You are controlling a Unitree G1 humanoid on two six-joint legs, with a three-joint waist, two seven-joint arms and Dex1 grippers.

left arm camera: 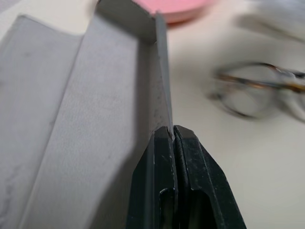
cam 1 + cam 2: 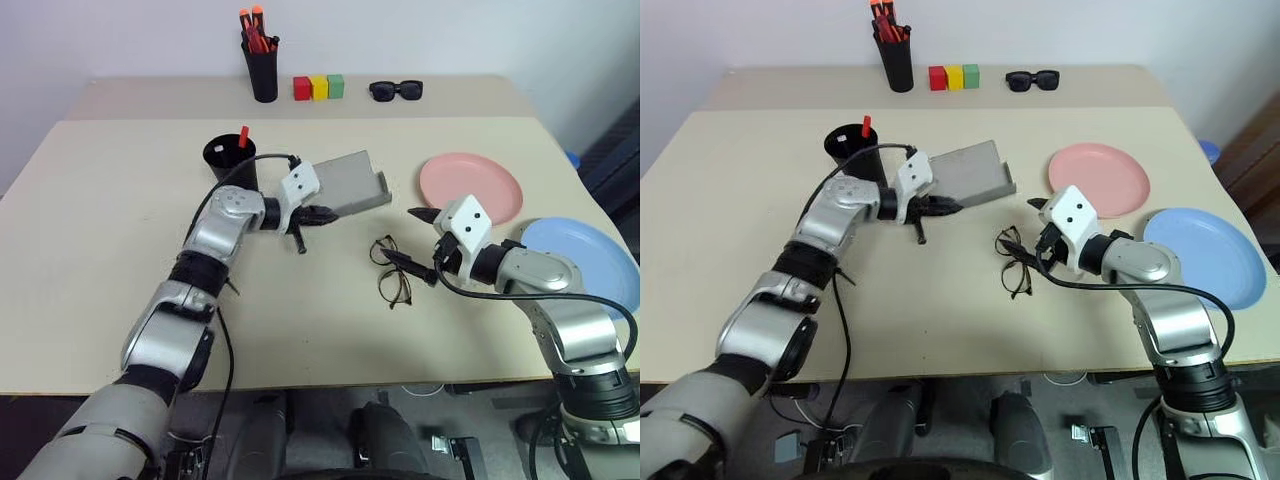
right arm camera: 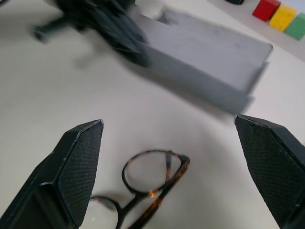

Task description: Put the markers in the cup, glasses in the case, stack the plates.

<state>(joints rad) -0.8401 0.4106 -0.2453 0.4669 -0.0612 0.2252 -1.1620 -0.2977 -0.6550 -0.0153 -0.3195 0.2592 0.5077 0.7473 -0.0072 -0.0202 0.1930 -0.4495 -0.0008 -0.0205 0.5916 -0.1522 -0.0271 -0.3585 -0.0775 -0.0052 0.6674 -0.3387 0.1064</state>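
Left gripper (image 2: 322,215) is closed tight on the thin wall of the grey case (image 2: 352,183). Right gripper (image 3: 171,176) is wide open w/ nothing held, glasses (image 3: 147,188) lying between its fingers

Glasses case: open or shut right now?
Open. The case shows its grey inside, lid spread, and the left gripper is shut on its thin wall. The glasses lie outside it.

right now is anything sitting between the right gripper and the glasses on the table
Nothing visible. The right gripper hangs open directly over the glasses, with only bare table around them. The grey case, which the left gripper pinches at its wall, lies beyond, off that path.
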